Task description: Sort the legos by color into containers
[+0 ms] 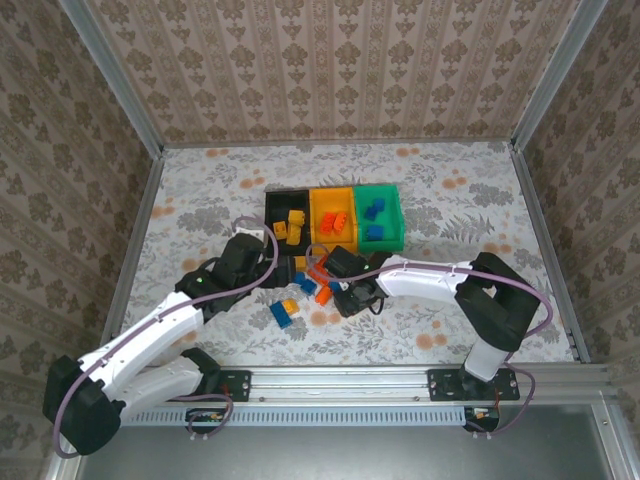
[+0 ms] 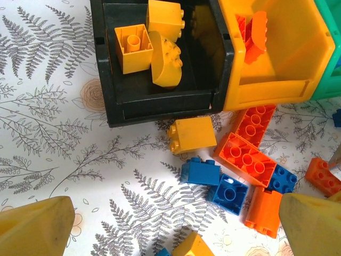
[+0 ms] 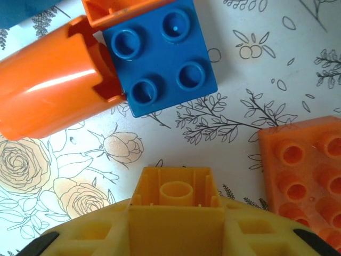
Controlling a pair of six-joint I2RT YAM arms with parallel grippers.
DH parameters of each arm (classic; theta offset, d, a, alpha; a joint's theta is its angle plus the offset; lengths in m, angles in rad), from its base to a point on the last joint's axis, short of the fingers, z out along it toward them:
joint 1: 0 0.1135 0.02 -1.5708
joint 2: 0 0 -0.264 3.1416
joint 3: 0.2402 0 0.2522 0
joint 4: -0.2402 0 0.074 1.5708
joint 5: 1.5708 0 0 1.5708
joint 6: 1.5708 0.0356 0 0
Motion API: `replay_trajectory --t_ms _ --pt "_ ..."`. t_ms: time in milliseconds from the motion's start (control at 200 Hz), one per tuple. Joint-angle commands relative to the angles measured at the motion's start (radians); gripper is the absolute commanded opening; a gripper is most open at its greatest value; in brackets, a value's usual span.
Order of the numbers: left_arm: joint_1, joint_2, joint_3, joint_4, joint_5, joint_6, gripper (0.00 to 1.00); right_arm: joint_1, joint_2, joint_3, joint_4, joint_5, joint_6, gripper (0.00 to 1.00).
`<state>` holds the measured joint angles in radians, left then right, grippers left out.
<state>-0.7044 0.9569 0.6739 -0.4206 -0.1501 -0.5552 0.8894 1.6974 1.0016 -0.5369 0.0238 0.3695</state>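
- Yellow brick (image 3: 176, 194), turned so its hollow underside and round inner tube show, sits closest of all, wedged between the fingers of the right end effector (image 3: 176, 234). The fingers are drawn in against both of its sides, so I judge it gripped. Whether it is off the surface (image 3: 256, 80) I cannot tell.
- Just beyond those fingertips lies a blue four-stud brick (image 3: 160, 56) with a rounded orange piece (image 3: 50, 88) touching its left side. Off to the right of the tips is a studded orange plate (image 3: 306, 170).
- Left end effector (image 2: 175, 226) is spread fully wide and holds nothing. Ahead of it, between its tips and the bins, loose legos lie scattered: a yellow block (image 2: 192, 134), a small blue brick (image 2: 200, 172) and two orange plates (image 2: 248, 160) side by side.
- Sorting is partly done. Beyond the left end effector, the black bin (image 2: 160, 106) holds three yellow pieces, and the orange-yellow bin (image 2: 272, 90) beside it holds orange-red ones. The green bin (image 1: 380, 244) at the far end of the row holds blue ones.
- By my judgement roughly half remains: yellow, blue and orange pieces are mixed together on the surface near both end effectors.
- Every brick is hard, glossy plastic with raised round studs and a hollow underside. The rounded orange piece carries a bright glare streak. The bins are smooth, thin-walled and rectangular, and the surface is a matte print of ferns and roses.
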Motion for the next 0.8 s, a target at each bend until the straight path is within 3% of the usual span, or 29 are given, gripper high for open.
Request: replay_trajectory --t_ms 0,185,545,795 --pt "0.008 -0.034 -0.017 -0.015 -0.018 -0.017 1.00 0.007 -0.073 0.050 -0.057 0.024 0.002 0.34" --pt "0.009 -0.078 -0.057 -0.033 -0.044 -0.038 1.00 -0.018 -0.068 0.266 -0.055 0.019 -0.008 0.33" --pt "0.009 -0.124 -0.094 -0.069 -0.024 -0.053 1.00 -0.099 0.395 0.865 -0.058 0.058 0.028 0.34" --pt "0.009 -0.112 -0.095 -0.074 -0.011 -0.042 1.00 -0.117 0.619 1.155 -0.136 0.103 0.034 0.41"
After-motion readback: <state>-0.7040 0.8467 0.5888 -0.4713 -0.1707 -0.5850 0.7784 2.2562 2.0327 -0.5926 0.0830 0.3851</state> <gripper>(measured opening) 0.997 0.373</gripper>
